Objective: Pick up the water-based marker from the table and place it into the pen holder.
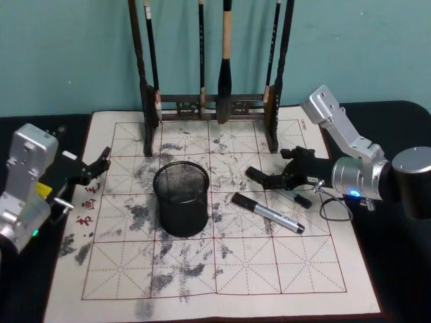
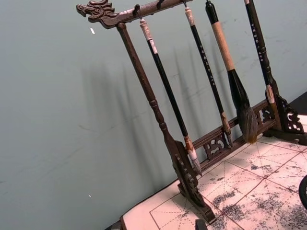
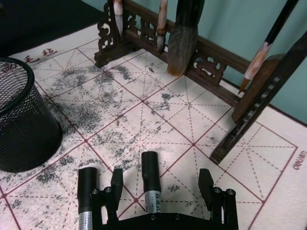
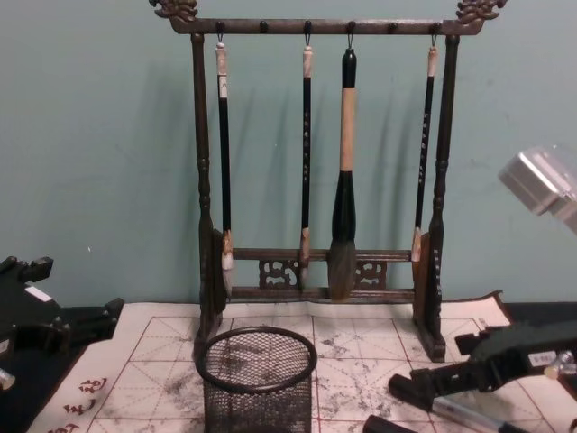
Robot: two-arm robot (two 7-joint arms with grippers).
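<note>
right pincer (image 3: 161, 178): spread wide with nothing in its grip, low over the practice mat (image 1: 202, 269) on the robot's right side.

marker (image 3: 151, 182): lies flat on the mat, right in the gap between the two fingers (image 3: 116, 182). Neither one looks to be touching it.

long axis: the barrel runs pretty much along the pincer's own reach, black cap end pointing away from the wrist. The fingers sit one on each side of the barrel, so closing should squeeze across it, not end to end.

second marker (image 1: 268, 214): also flat on the mat, just outside the finger on the pen holder's side and roughly parallel. It's close enough that the finger could nudge it.

pen holder (image 1: 180, 219): upright on the mat with its mouth open to the top, to the robot's left of the right pincer. It's near both markers but touches neither.

nearer arm: the right one, easily. The left pincer (image 1: 94, 165) sits idle at the mat's left edge over the black bench (image 1: 397, 282), with the holder between it and the markers.

next move, just a guess: drop if needed, close on the barrel, lift, then carry left over the holder's rim.
</note>
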